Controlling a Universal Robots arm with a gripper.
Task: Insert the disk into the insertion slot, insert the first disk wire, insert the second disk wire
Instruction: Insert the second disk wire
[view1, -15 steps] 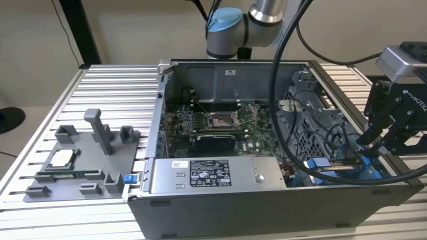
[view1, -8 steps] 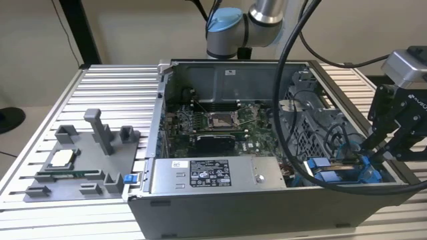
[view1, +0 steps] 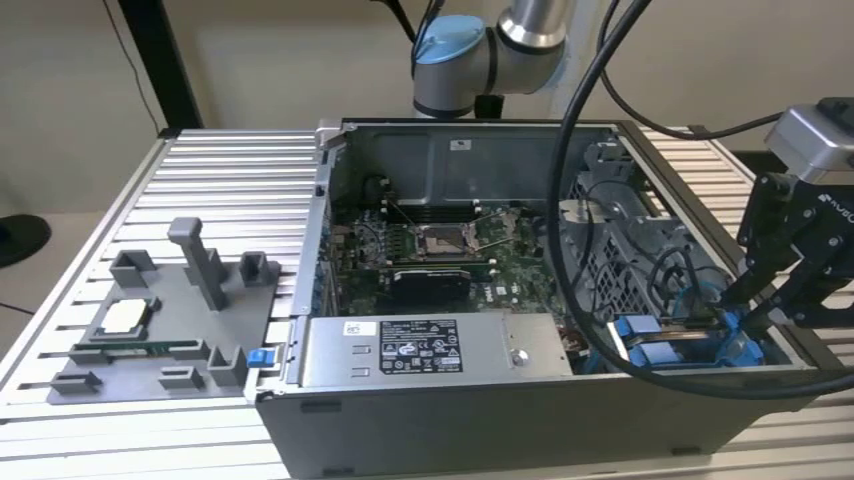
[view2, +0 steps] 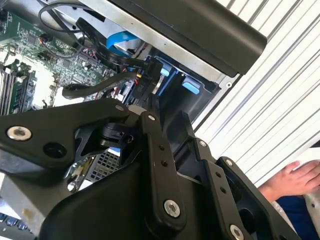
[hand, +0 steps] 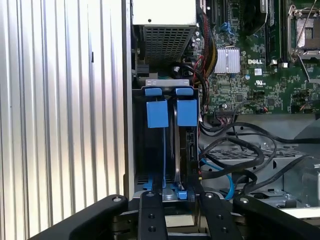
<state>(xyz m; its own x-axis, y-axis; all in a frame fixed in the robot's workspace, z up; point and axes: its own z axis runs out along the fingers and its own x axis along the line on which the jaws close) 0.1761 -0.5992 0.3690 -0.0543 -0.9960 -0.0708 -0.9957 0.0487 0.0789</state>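
The disk (hand: 183, 150) stands on edge inside the insertion slot (hand: 164, 150), with its blue carrier tab (hand: 186, 112) at the far end. In the exterior view the disk (view1: 667, 347) sits low in the case's near corner at that view's right. My gripper (view1: 745, 322) reaches down onto it, and its fingers (hand: 152, 210) close on the near end of the blue carrier. Loose black wires (hand: 235, 150) and a blue wire (hand: 220, 171) lie beside the bay. In the second wrist view a black wire (view2: 95, 87) ends close to my gripper (view2: 160, 75).
The open computer case (view1: 534, 420) rests on a slatted aluminium table (view1: 227, 180). A grey power-supply box (view1: 414, 350) and the motherboard (view1: 441, 250) lie inside. A grey fixture tray (view1: 174, 320) stands at the exterior view's left. A person's hand (view2: 295, 180) is beyond the case.
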